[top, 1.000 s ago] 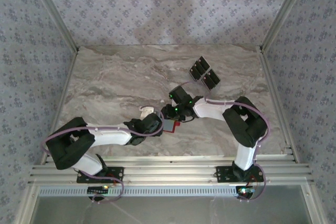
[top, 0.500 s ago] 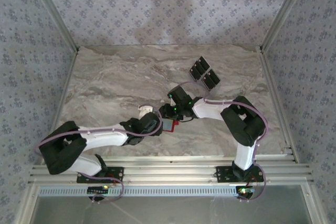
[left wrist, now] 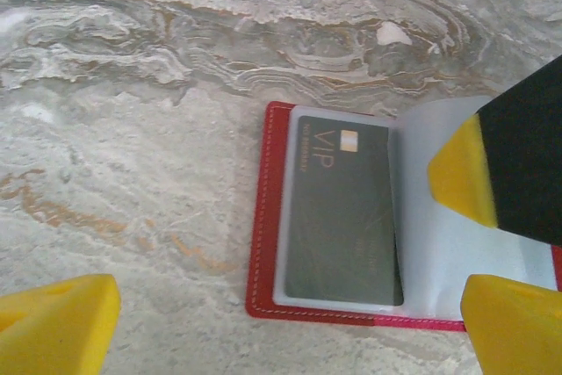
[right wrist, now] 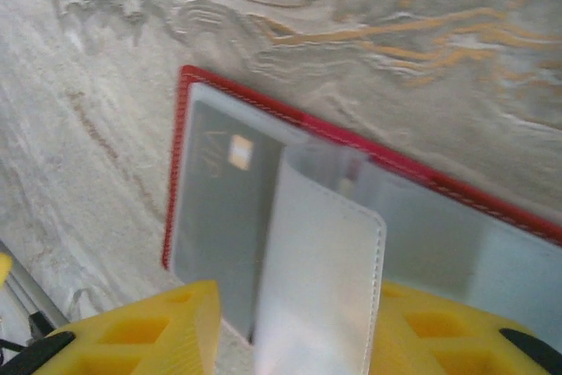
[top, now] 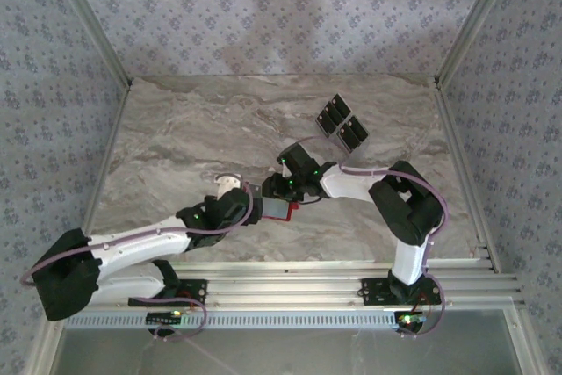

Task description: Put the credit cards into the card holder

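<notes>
Marble tabletop (top: 176,129) under open card holder (left wrist: 266,217)

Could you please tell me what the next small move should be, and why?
Probably move the right gripper left, turning the clear sleeve over: one card already sits in the wallet, and the sleeve stands raised between the right gripper's jaws, ready to turn.

left fingers (left wrist: 57,322) spread wide, right fingers (right wrist: 140,331) partly apart
</notes>
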Controlling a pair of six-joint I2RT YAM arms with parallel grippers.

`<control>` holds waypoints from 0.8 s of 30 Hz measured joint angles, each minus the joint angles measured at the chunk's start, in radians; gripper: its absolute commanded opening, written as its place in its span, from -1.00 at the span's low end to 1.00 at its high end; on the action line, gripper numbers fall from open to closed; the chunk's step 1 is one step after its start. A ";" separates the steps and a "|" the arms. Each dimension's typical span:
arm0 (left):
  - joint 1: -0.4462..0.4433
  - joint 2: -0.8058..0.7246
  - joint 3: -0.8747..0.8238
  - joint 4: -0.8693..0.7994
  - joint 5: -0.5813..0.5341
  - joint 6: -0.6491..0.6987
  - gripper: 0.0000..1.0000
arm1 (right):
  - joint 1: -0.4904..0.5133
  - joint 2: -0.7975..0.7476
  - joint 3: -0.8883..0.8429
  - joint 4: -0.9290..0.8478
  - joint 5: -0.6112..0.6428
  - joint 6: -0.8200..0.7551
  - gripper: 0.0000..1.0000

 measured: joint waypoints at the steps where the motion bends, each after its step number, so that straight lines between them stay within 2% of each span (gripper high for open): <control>1: 0.002 -0.009 -0.003 -0.006 -0.003 0.000 0.99 | 0.007 0.002 0.019 -0.006 0.000 0.000 -0.09; 8: 0.019 -0.045 -0.008 -0.037 -0.013 0.000 1.00 | 0.046 0.111 0.183 -0.016 -0.008 0.000 -0.09; 13: 0.028 -0.064 -0.009 -0.055 -0.013 0.000 0.99 | 0.053 0.183 0.214 -0.029 -0.010 0.000 -0.09; 24: 0.066 -0.069 -0.027 -0.054 -0.008 0.000 0.99 | 0.043 0.196 0.297 -0.104 -0.041 -0.042 -0.09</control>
